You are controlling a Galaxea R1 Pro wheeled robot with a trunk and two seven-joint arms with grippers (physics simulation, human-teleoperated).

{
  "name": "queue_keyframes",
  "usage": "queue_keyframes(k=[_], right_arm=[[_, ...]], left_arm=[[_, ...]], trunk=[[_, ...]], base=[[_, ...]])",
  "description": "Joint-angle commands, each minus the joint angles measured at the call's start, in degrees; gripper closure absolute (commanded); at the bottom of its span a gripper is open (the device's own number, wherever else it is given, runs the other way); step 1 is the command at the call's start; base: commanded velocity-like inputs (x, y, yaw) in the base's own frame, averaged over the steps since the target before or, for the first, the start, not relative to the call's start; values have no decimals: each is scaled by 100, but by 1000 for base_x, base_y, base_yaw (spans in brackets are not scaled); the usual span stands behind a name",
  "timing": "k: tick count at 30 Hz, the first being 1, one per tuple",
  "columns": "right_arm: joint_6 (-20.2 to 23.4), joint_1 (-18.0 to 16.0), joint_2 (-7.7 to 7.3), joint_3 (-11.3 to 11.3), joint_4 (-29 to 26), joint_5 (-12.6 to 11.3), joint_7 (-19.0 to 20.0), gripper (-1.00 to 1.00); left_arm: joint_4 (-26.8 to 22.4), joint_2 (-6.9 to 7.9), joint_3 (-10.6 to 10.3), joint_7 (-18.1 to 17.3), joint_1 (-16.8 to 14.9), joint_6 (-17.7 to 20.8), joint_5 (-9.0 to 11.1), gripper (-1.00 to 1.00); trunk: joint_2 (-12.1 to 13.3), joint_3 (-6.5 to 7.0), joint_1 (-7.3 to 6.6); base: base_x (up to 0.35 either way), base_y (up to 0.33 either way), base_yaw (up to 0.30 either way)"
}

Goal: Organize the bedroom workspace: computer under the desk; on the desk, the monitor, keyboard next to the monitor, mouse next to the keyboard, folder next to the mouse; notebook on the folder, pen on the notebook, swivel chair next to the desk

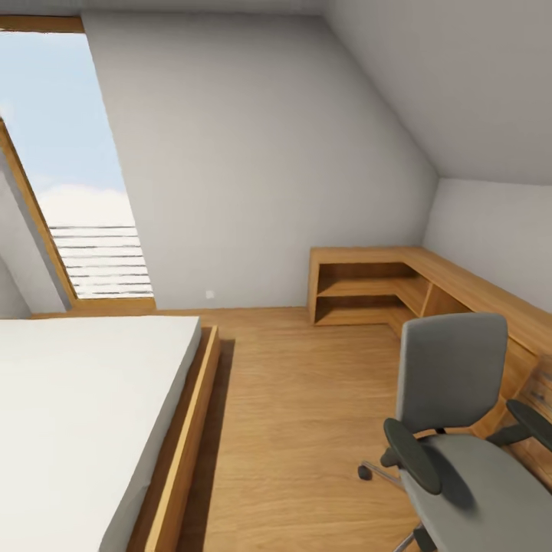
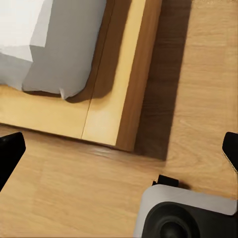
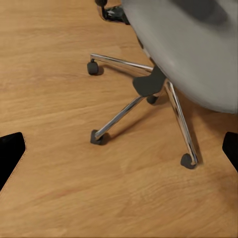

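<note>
Fingers (image 3: 10, 153) apart, apparently, above swivel chair (image 3: 193, 44).

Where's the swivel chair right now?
The swivel chair sits at the head view's lower right, on the wood floor beside the oak shelf unit, across from the bed. Its seat looks bare.

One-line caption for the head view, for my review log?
Attic bedroom: grey swivel chair with bare seat near the oak shelf unit, bed by the tall window.
</note>
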Motion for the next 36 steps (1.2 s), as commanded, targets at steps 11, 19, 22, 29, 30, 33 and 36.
queue_keyframes(k=[11,19,22,29,30,33,36], right_arm=[[-18,-17,-37,63,-808,3,-12,-100],[-40,-117,-4,58,-1580,-15,-16,-100],[-146,-129,-1,53,-1566,-28,-16,-100],[-602,-134,9,98,-988,-24,23,-100],[-636,-134,14,107,-902,-24,29,-100],[-681,-134,27,116,-797,-23,38,-100],[-700,-134,27,111,-763,-23,45,-100]], left_arm=[[-1926,-173,-75,69,-2,1230,27,-100],[-3293,-516,-74,84,-423,3189,25,-100],[-3306,-608,-74,73,-527,3277,32,-100],[-3048,-655,-118,57,-571,2745,25,-100],[-2996,-658,-152,58,-573,2672,25,-100],[-2836,-659,-228,67,-576,2552,25,-100],[-2757,-646,-258,80,-577,2245,25,-100]], trunk=[[-4,71,1],[-4,101,1],[-4,104,1],[-4,105,1],[-4,105,1],[-4,105,1],[-4,105,1]], base=[[0,0,194],[0,0,137],[0,0,28],[0,0,6],[0,0,1],[0,0,0],[0,0,0]])
